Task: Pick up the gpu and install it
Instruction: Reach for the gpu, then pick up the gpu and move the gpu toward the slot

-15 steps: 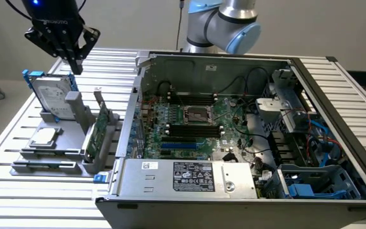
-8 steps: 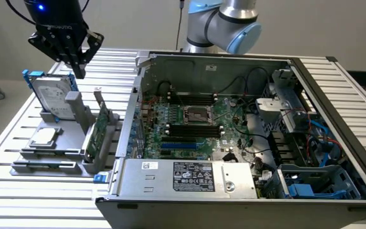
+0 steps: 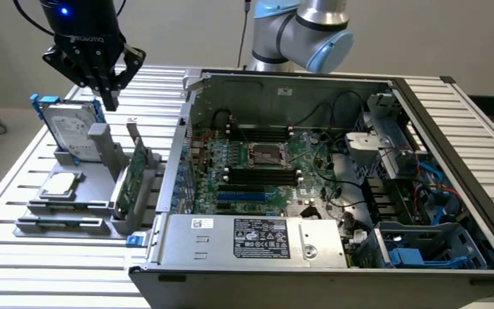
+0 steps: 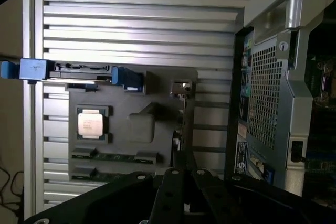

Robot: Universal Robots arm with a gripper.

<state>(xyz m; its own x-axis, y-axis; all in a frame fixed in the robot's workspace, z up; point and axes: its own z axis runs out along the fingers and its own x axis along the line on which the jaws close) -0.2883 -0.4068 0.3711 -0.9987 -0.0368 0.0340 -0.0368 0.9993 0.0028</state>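
Gripper (image 3: 110, 100) is clenched on nothing, hanging above the grey holder (image 3: 84, 206) that sits toward the table's (image 3: 24, 270) edge on the exterior view's left. The gpu (image 3: 127, 183) stands on edge in the holder's slot nearest the open PC case (image 3: 229, 87), untouched. The hard drive (image 3: 69, 129) stands at the holder's far end, with the processor chip (image 3: 60, 185) lying flat near it.

The gpu (image 3: 125, 185) stands upright on its edge, green face showing, slotted in a grey holder (image 3: 58, 210).
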